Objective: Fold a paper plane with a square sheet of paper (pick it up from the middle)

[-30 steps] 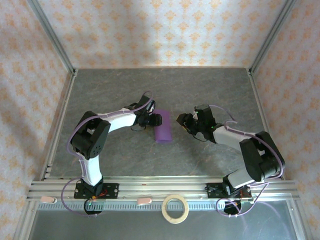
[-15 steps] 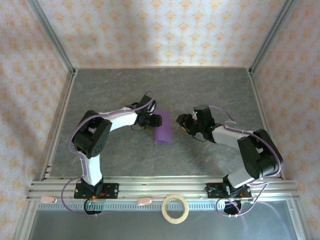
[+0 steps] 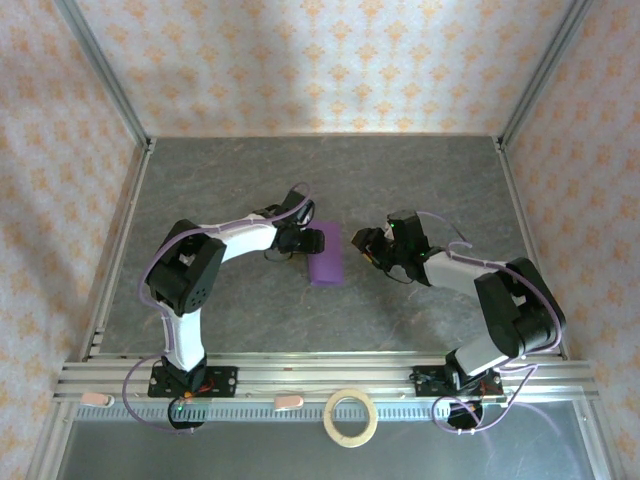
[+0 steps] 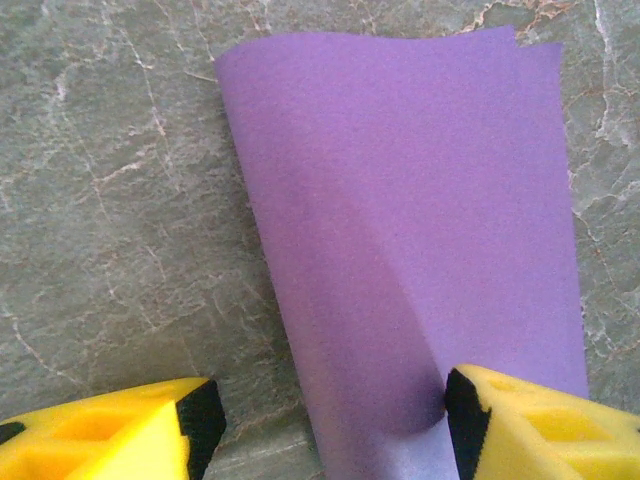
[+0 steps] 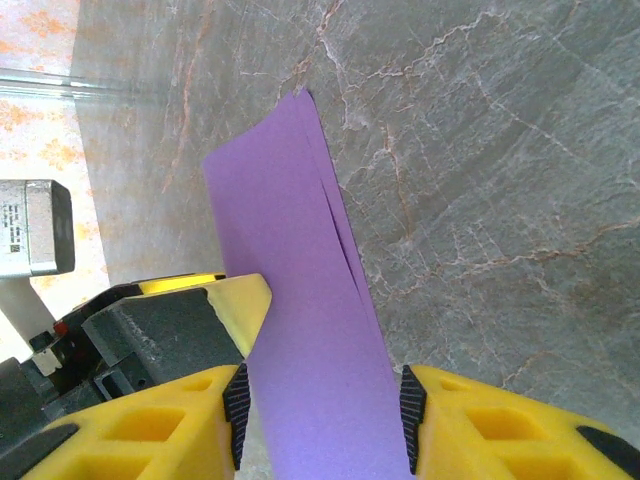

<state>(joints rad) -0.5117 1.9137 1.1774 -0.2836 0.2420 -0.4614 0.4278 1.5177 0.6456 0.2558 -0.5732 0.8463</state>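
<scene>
Left wrist view: the left gripper (image 4: 332, 420) has its yellow jaws spread wide and holds nothing. One finger (image 4: 530, 425) touches the raised side of the purple sheet of paper (image 4: 400, 220), while the other stands off it over bare stone. The sheet is doubled over (two layered edges show at its far end) and bulges upward along its length instead of lying flat.

In the right wrist view, the right gripper (image 5: 320, 405) is also spread apart and grips nothing. The folded sheet runs away from between its fingers, and a yellow fingertip of the left gripper rests at the sheet's edge.

From above, the left arm (image 3: 235, 240) rises from its base, bends at the elbow and stretches its forearm towards the middle of the table, its wrist low at the sheet's left side. The right arm (image 3: 470, 272) folds back over its base and reaches leftwards, its gripper low and just beside the sheet's right edge. The sheet lies between the two grippers near the middle of the grey marbled table (image 3: 430, 180). A tan tape ring (image 3: 330, 418) sits well apart, at the near edge between the two bases.
</scene>
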